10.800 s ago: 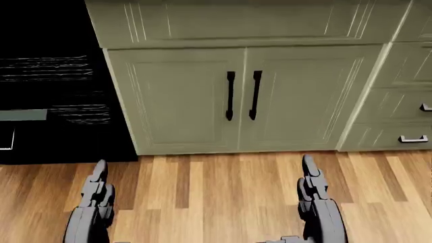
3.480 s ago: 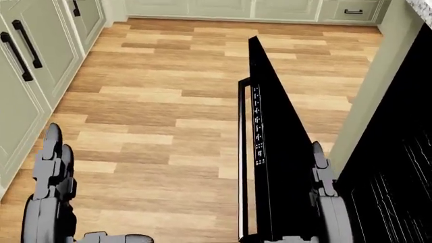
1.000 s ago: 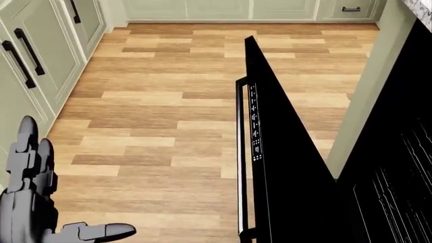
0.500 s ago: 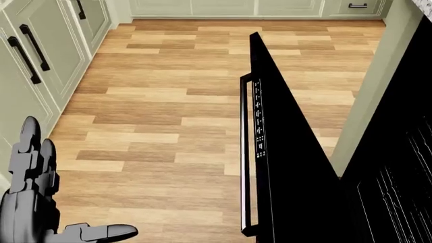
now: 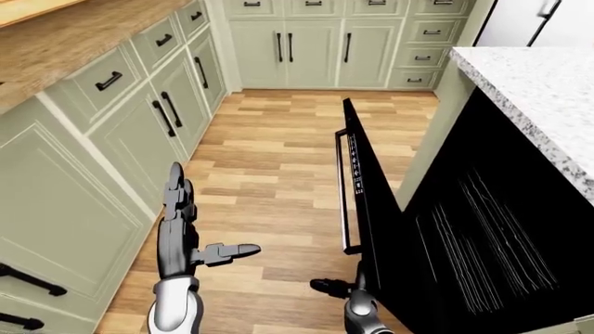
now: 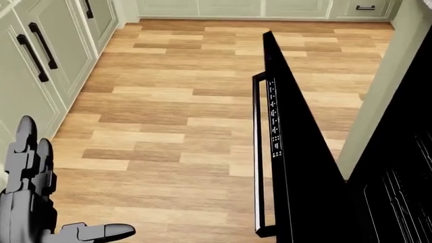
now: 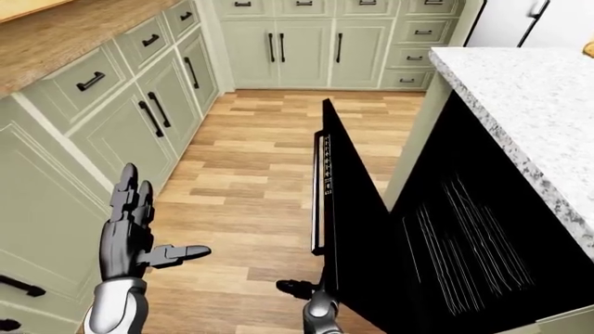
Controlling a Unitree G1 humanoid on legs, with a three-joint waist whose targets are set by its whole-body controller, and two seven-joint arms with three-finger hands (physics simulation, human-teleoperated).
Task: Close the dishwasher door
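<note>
The black dishwasher door stands half raised and tilted, hinged at the bottom. Its long bar handle and a strip of white control marks face the wood floor. The dark dishwasher cavity with wire racks lies to its right, under the counter. My left hand is open with the thumb out, raised over the floor well left of the door and touching nothing. My right hand is low at the door's outer face near its bottom edge. Its thumb is spread and its fingers are mostly hidden by the door.
Sage-green cabinets with black handles line the left, under a wooden counter. More cabinets close the far end at the top. A speckled stone counter tops the dishwasher on the right. Wood floor runs between.
The door's top edge has shifted right in the head view and stands a little more upright. The whole view has also drifted right. My left hand has barely moved.
</note>
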